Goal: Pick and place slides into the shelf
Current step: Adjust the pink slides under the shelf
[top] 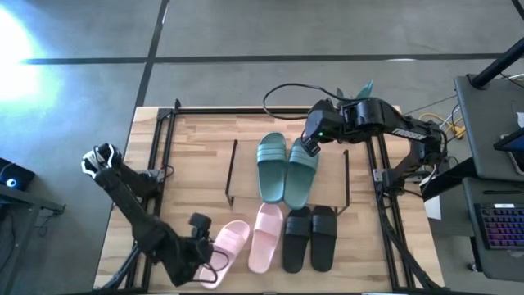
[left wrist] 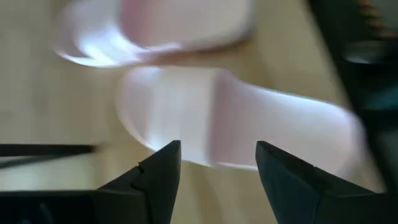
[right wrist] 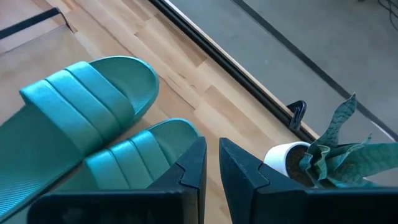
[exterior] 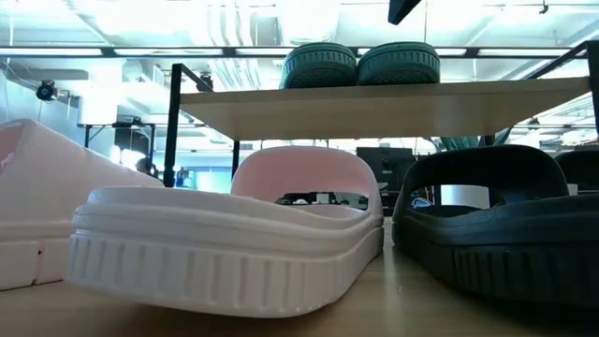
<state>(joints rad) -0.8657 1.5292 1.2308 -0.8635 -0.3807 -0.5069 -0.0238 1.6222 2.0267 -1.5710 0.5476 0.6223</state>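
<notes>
Left gripper (top: 214, 264), jaws open, hovers at a pink slide (top: 225, 243) — square up across its edge before closing; right gripper (top: 306, 148) sits shut over the teal pair (top: 286, 169).

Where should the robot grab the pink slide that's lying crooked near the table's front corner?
Probably by its side edges, from above. The tilted pink slide lies flat, sole down, apart from the other pink slide, so both long sides are free. The left gripper hangs open just short of it, yet to turn to straddle it across.
</notes>
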